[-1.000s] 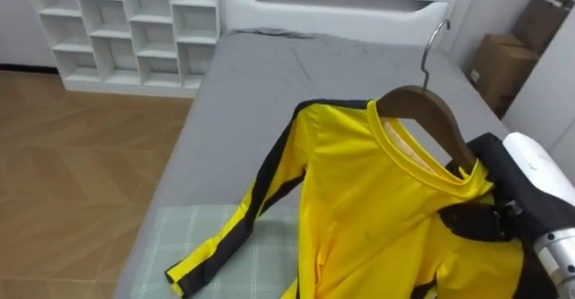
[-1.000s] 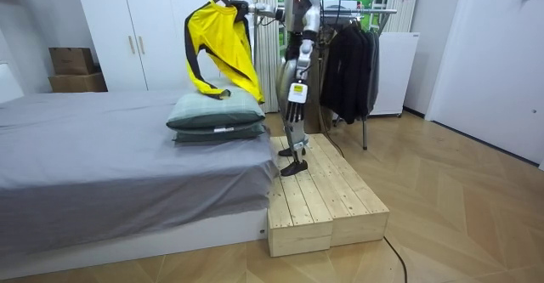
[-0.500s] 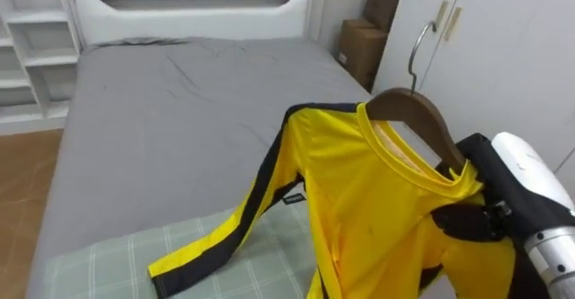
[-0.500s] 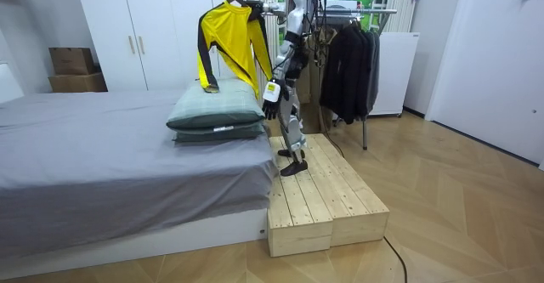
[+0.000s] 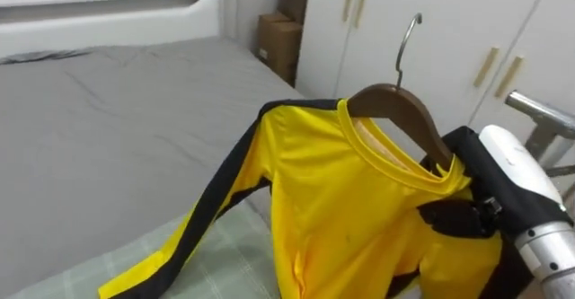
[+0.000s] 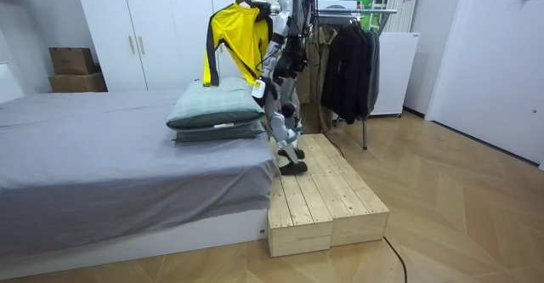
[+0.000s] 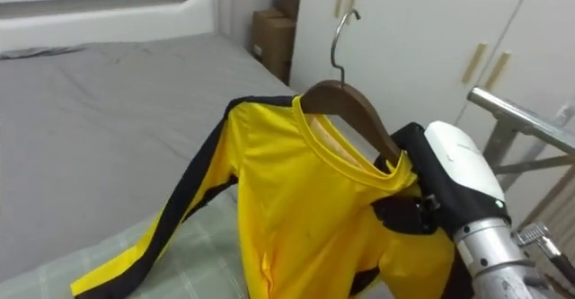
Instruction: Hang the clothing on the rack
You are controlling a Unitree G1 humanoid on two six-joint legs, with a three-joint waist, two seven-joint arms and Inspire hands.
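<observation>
**Shirt up on hanger, grip shut**

Stood on a wooden step (image 6: 314, 189) beside the bed (image 6: 85, 164), at the centre of the room view. Carried the yellow shirt (image 5: 341, 209) on a hanger (image 5: 395, 110) at upper centre left of the frame, above a green pillow (image 5: 234, 256). Saw the right hand (image 5: 460, 218) shut on the hanger, at the shirt's shoulder. Saw the left hand (image 6: 257, 86) lower, near frame centre, fingers unclear.

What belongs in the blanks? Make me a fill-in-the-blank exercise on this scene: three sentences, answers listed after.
The yellow shirt hangs on a wooden ____. Its sleeve carries a ____ stripe along the yellow. In the room view, the stacked pillows lie on the grey ____.
Missing words: hanger; black; bed.
</observation>
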